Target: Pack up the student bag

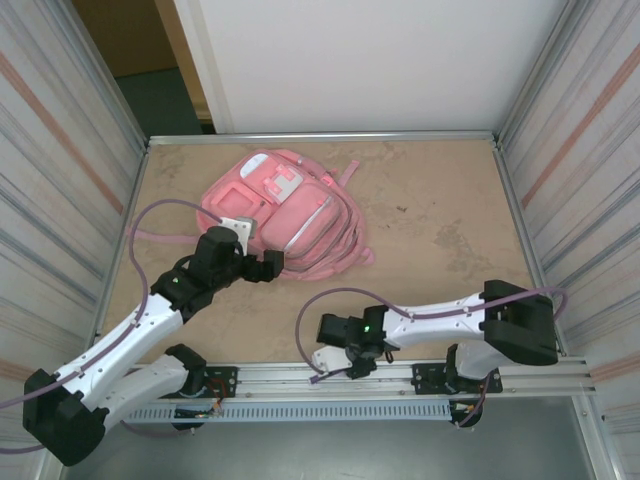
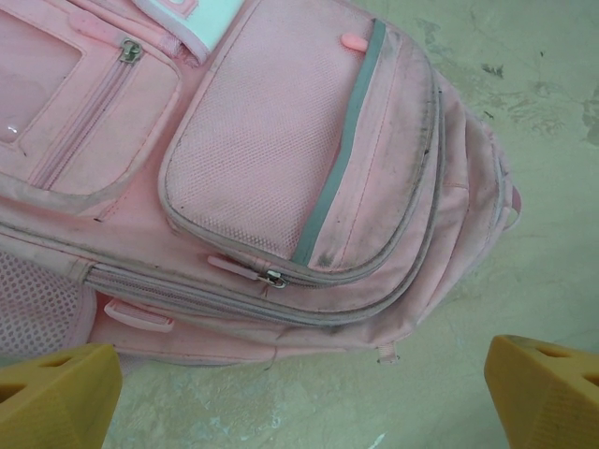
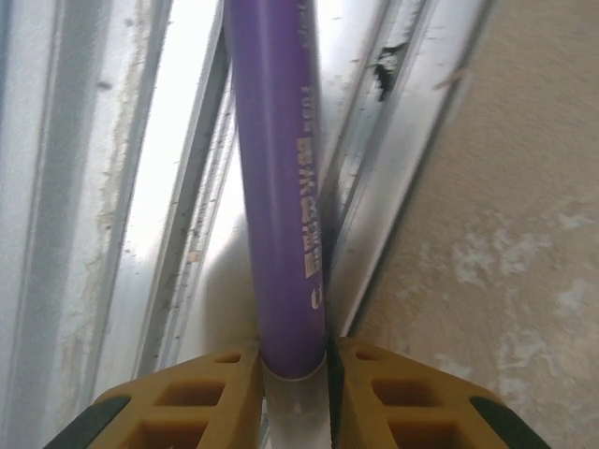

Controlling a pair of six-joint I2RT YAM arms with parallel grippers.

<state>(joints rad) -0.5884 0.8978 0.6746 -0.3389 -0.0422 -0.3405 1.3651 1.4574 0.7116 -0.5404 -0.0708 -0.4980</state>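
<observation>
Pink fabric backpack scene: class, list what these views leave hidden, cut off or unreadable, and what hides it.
1. Top external: part of the near left edge of the pink fabric backpack is hidden under the left gripper.
2. Left wrist: the backpack is cut off by the top and left frame edges, and its contents are hidden by the fabric.
3. Right wrist: the purple cylinder runs off the top edge. Whether it is a pen is unclear, and its print is blurred.

Print on a pen-like stick, none of it readable

White lettering runs along the purple pen-like stick, from twelve towards six o'clock in the right wrist view, too blurred to make out. The white and pink patch (image 1: 283, 183) on the backpack (image 1: 300, 225) carries no letters that can be read.
</observation>
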